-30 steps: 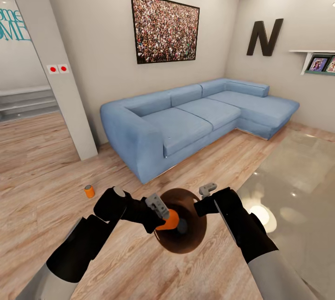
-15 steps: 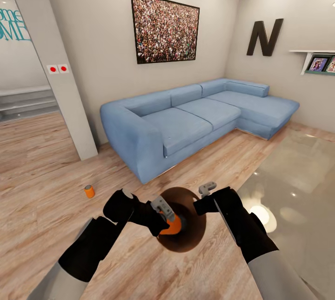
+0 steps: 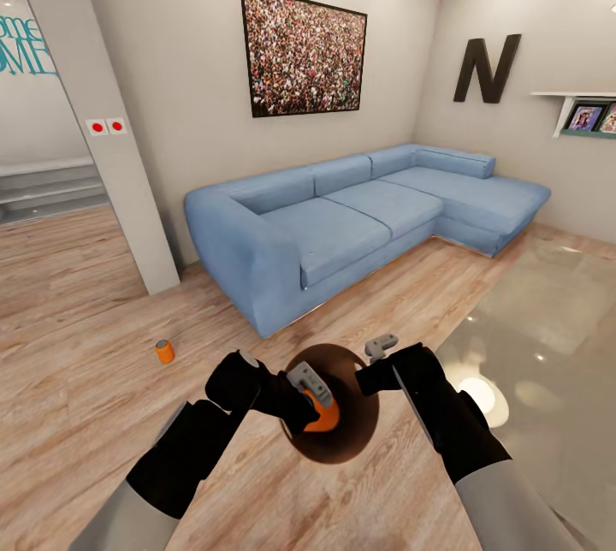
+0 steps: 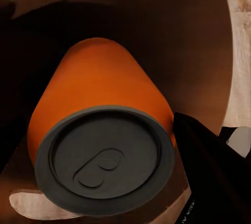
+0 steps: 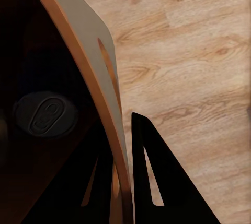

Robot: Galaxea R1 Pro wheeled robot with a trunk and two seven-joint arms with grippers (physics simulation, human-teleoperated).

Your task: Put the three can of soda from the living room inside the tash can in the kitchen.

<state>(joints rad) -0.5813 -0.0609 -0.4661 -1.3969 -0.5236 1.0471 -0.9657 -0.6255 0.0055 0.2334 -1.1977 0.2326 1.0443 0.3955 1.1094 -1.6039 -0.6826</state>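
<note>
Light wood plank floor (image 3: 77, 337), living room. Far left: doorway pillar (image 3: 94, 106). Orange soda can (image 3: 164, 352) upright on floor, well apart from arms. Left gripper (image 3: 310, 393) clamped on second orange can (image 3: 322, 416), inside trash can (image 3: 355, 435); a can's dark top (image 5: 46, 114) at bottom. Right gripper (image 3: 381, 348) pinching bin rim. Behind: blue corner sofa (image 3: 359, 213), crowd picture (image 3: 303, 52), black letter N (image 3: 486, 68). Right: glass low table (image 3: 547, 346).

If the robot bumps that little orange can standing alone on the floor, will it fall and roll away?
Probably. The orange can stands upright, alone on smooth wood floor, so a knock would likely tip it. Being round, it could then roll. It looks small and probably light, so a gentle push might slide it.
</note>
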